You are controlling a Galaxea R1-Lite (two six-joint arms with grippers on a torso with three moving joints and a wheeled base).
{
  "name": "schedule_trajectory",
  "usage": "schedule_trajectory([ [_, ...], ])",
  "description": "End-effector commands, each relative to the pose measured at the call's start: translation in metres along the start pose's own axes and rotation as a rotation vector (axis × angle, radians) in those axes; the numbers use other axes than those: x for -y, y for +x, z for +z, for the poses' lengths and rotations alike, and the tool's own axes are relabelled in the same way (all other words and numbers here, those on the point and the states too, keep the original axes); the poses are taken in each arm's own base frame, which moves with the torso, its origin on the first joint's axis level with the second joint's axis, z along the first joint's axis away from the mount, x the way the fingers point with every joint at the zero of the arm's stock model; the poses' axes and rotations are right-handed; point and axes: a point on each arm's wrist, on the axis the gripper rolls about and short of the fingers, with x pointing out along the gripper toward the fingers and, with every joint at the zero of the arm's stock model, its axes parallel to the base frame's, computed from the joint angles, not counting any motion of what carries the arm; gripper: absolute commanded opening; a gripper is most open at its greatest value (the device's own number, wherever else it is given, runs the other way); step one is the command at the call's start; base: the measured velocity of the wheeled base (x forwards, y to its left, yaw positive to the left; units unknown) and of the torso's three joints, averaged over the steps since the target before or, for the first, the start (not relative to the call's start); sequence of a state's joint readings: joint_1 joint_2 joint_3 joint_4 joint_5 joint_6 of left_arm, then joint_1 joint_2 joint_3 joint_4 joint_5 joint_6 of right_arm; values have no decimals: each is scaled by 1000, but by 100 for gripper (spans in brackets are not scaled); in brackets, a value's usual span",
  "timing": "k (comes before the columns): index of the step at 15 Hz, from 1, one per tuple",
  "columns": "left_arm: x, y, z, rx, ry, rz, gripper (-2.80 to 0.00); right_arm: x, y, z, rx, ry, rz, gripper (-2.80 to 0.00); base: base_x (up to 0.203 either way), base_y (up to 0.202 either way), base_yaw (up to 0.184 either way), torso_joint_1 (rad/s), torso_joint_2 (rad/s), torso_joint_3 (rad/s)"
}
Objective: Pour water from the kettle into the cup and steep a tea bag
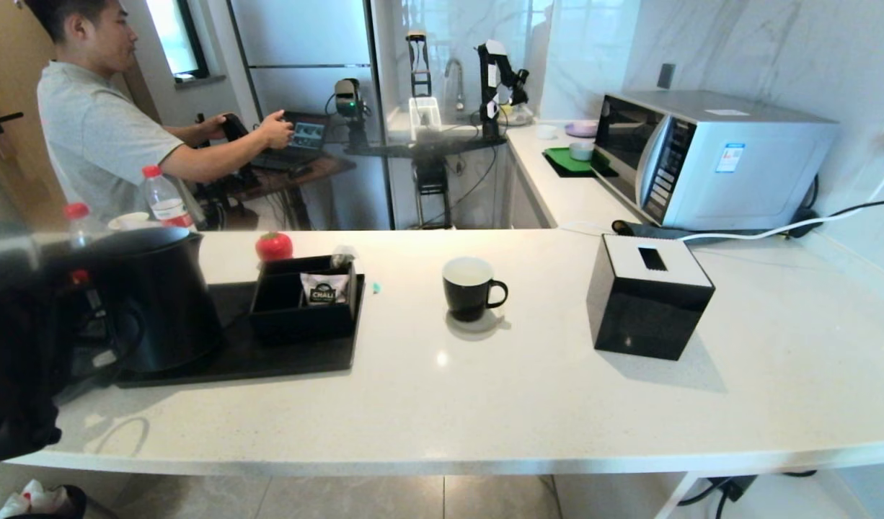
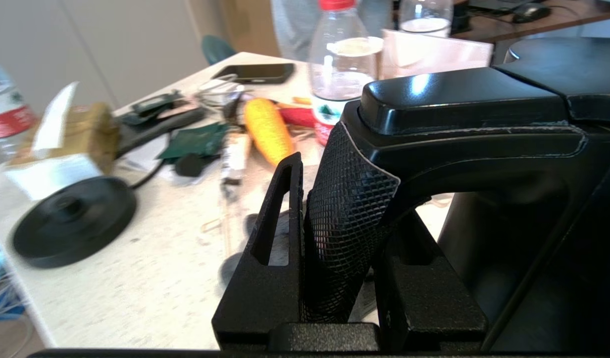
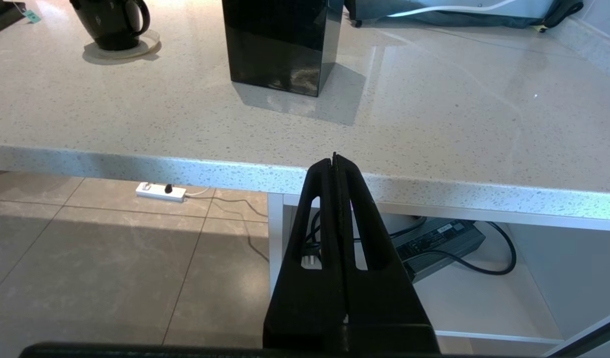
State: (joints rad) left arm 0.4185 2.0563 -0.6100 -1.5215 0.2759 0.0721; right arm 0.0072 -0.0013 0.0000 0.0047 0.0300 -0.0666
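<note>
Left wrist view: we see the left gripper (image 2: 342, 233) w/ jaws pinching the kettle (image 2: 484, 114) handle. In head view the kettle is held over a black tray (image 1: 269, 357) at the counter (image 1: 485, 404) far left; cup (image 1: 469, 288) mid-counter, bare surface around it. Right gripper (image 3: 335, 164) in front of the counter edge, jaws pressed together.

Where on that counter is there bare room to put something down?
Bare counter runs along the near edge, in front of the cup and tissue box, and between those two. The far right beyond the box is also free. The left is crowded: kettle, tray and left pincer.
</note>
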Motion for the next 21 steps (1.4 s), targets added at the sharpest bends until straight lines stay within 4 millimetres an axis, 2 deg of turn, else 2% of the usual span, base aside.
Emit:
schedule_trajectory([
  [1,4,7,-3,36,-10,-5,-280,0,0,0,-1,-1,1,-280,0,0,0,0,0,0],
  [10,25,10,-19,1,-52,-59,-280,0,0,0,-1,-1,1,-280,0,0,0,0,0,0],
  [16,29,21,-25,13,-57,-59,-280,0,0,0,-1,-1,1,-280,0,0,0,0,0,0],
  [21,30,21,-32,-6,-52,-58,-280,0,0,0,-1,-1,1,-280,0,0,0,0,0,0],
])
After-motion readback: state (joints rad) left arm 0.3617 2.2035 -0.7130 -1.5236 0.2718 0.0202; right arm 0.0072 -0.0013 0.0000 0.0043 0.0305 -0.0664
